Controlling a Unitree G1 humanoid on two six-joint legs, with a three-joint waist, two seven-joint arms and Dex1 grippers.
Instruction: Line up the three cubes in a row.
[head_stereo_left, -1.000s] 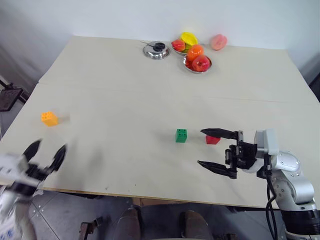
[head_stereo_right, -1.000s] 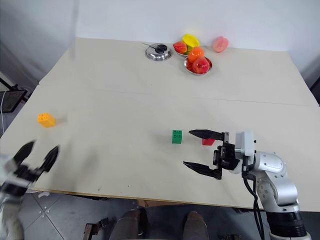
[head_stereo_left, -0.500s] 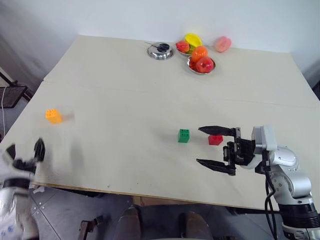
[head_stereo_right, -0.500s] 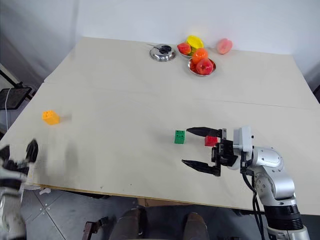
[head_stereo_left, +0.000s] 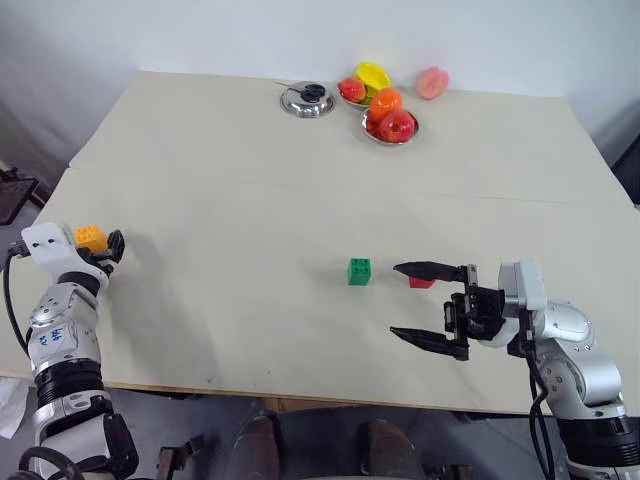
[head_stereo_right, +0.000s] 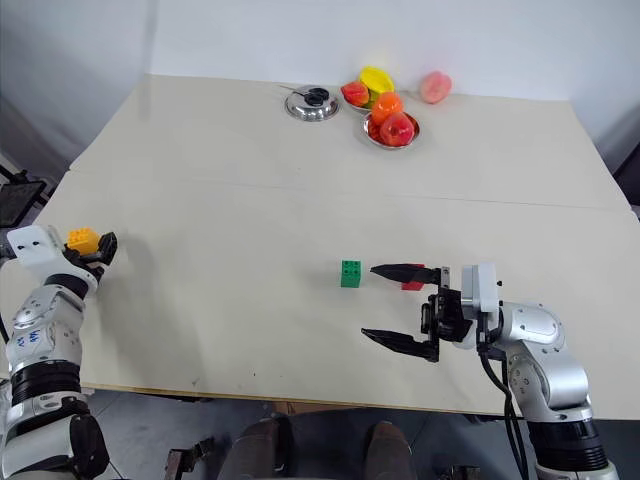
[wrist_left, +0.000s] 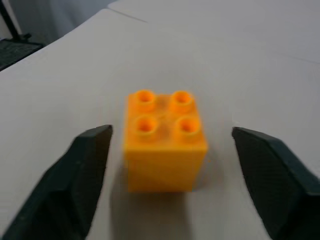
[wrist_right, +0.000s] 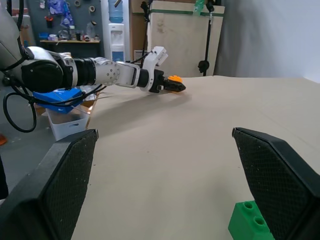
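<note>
Orange-yellow cube (wrist_left: 165, 141) sits upright, studs up, alone near the counter's (head_stereo_left: 250, 170) left edge, well apart from the other two cubes. Green cube (head_stereo_left: 360, 271) is mid-counter, red cube (head_stereo_left: 421, 282) just beside it on the right, partly hidden behind a finger of the right gripper; those two already make a short pair.

Step in hand, by my read: grasping the orange-yellow cube, the odd one out. Left gripper (wrist_left: 170, 165) brackets it, a finger on each side, jaws partly open with gaps visible both sides, so nothing is held yet. Next move calls for closing squarely on the cube's side faces, lifting, then carrying it right across the counter to set down in line with the green cube.

Right gripper (head_stereo_left: 428, 306) hovers wide open and empty just right of the green cube, with the red cube by its far finger. It may crowd the drop spot if placement goes on the red side; the green side looks free.

Well beyond the green cube, at the far edge: a metal lid (head_stereo_left: 306, 99), bowls of fruit (head_stereo_left: 391, 113), a loose peach (head_stereo_left: 433, 82). None lie in the carry path.
</note>
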